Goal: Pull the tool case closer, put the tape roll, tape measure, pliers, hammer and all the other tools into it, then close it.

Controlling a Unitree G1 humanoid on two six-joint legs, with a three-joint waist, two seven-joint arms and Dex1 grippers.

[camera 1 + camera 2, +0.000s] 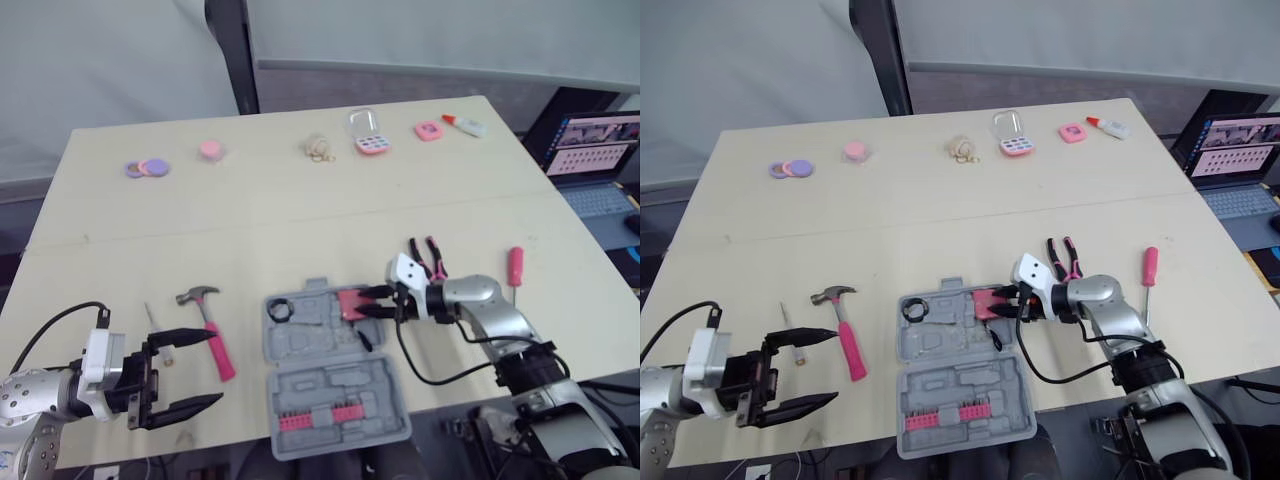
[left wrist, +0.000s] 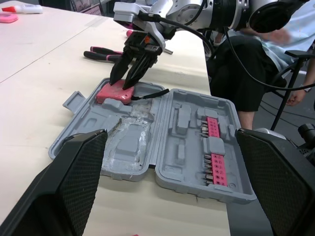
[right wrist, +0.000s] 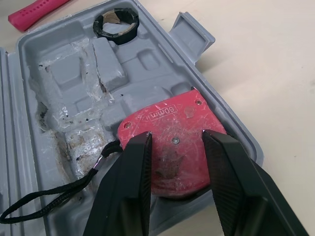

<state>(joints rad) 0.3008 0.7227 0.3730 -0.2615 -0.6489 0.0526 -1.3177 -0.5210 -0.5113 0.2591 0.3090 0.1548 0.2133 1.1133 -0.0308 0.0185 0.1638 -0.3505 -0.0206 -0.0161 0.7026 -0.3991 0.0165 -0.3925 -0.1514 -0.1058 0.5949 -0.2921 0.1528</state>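
Right tool, fingers parted, hovers over the pink tape measure seated in the open grey plastic tool case (black tape roll beyond its fingertips, also in). Pink-handled hammer lies by the spread, empty left tool; pink-handled pliers behind the right tool; lid not yet closed.

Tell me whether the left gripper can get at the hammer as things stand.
Probably yes. The hammer lies flat on the table right by the open left gripper, with nothing on top of it. A thin small tool lies beside it, clear of the handle.
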